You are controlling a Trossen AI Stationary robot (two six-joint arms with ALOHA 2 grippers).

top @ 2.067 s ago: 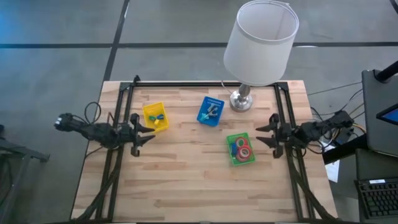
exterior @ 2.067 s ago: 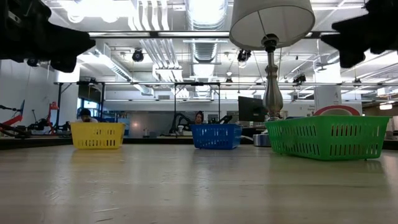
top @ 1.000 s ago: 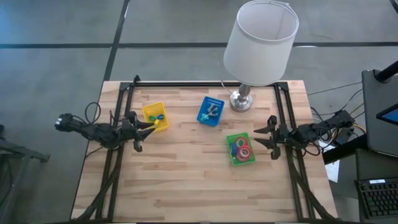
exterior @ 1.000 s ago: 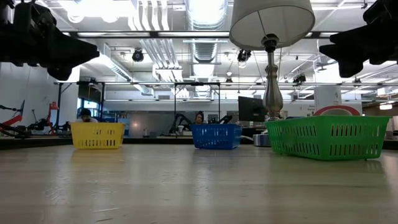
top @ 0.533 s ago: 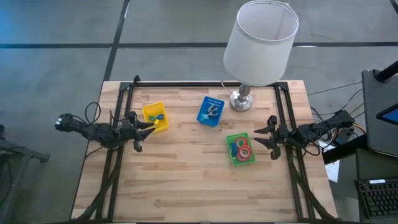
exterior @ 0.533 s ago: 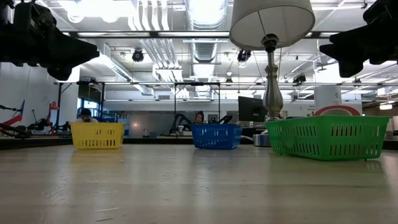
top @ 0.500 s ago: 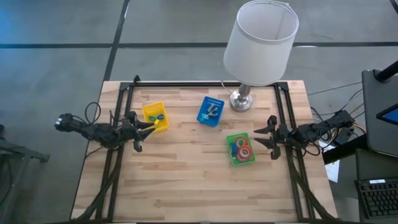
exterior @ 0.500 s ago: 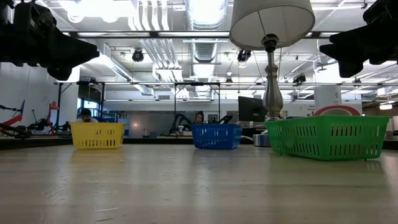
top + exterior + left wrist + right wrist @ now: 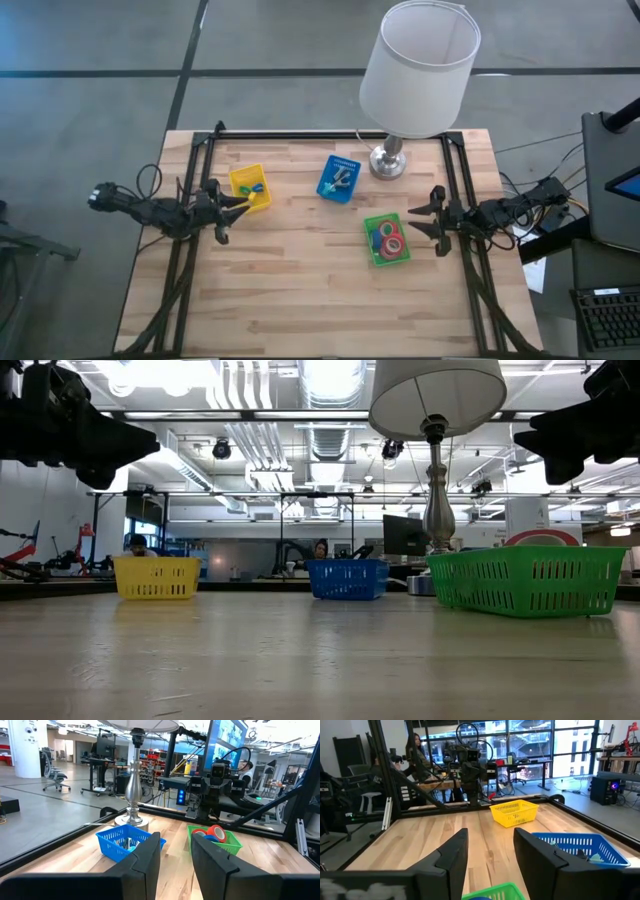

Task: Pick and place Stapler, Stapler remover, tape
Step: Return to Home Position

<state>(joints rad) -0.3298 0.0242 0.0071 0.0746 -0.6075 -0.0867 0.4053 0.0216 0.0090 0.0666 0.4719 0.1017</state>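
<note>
A pale wooden slatted worktop (image 9: 300, 300) lay bare along its near edge. Partway back, the left arm's dark two-fingered tool (image 9: 232, 212) hung at the left side, fingers spread and holding nothing. The right arm's matching tool (image 9: 420, 220) hung at the right side, likewise spread and empty. Just beside the right tool sat a small green plastic mesh basket (image 9: 369, 242) holding the ring-shaped rolls of tape (image 9: 394, 243), red ones and a blue one, bunched together. Farther back, a yellow mesh basket (image 9: 237, 181) sat close by the left tool and a blue mesh basket (image 9: 326, 182) stood near the middle, each holding items too small to name. Behind them stood a silver-stemmed lamp with a white drum shade (image 9: 420, 68). The sorting looked finished, so the risk lay in the arms' withdrawal. Either tool, swinging low, could clip the light basket beside it, shoving or tipping it and spilling its contents.
</note>
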